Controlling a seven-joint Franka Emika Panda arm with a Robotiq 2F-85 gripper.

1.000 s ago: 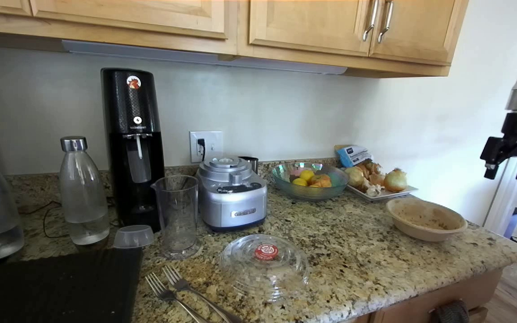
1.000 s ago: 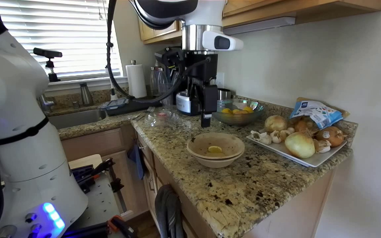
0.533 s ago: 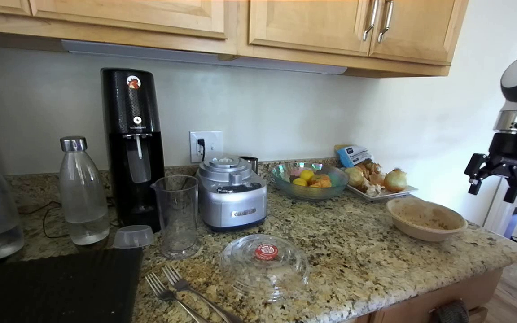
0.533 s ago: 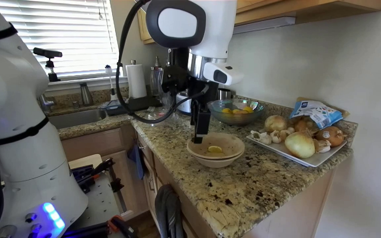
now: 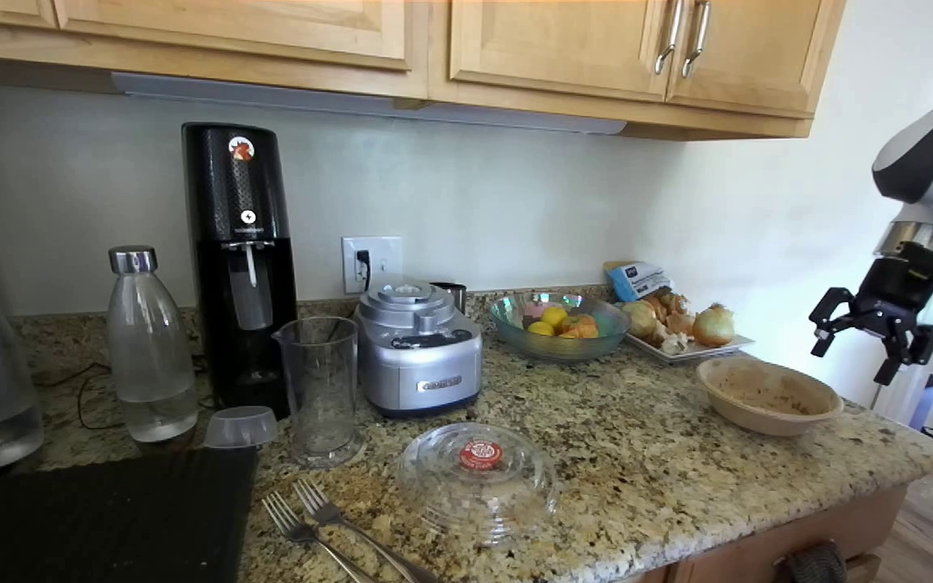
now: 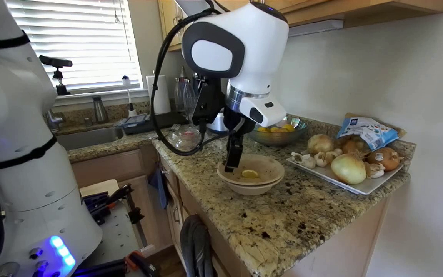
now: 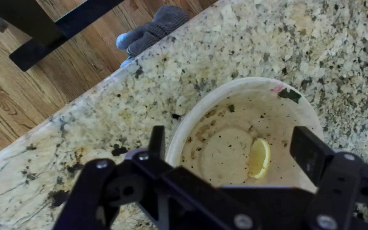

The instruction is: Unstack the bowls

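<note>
The upper bowl (image 6: 271, 169) sits nested in the lower bowl (image 6: 250, 190), near the front edge of the bench (image 6: 283, 223) and short of the corner where that edge meets the end edge. Matching shapes probably explain the snug fit, with the lower rim just beneath the upper one; the unstacking is not yet done.

The tool (image 7: 232, 143) hangs over the stack released, its fingers spread well apart and grasping nothing. In the wrist view one finger appears just outside the rim on the side toward that front corner, the other over the bowl's inside. I read this as set to pinch the upper rim from both faces. Whether it touches I would not swear to: in an exterior view a fingertip (image 6: 232, 161) merely overlaps the rim.

A lemon wedge (image 7: 259, 158) lies loose-looking inside the upper bowl, so a tilted lift could make it slide. Gripping too deep could catch both rims and bring the lower bowl along. With the plate (image 6: 318, 171) of onions (image 6: 348, 168) and garlic (image 6: 305, 160) by the back corner and the glass fruit bowl (image 6: 277, 140) at the back edge, the upper bowl might best go toward the front corner.
</note>
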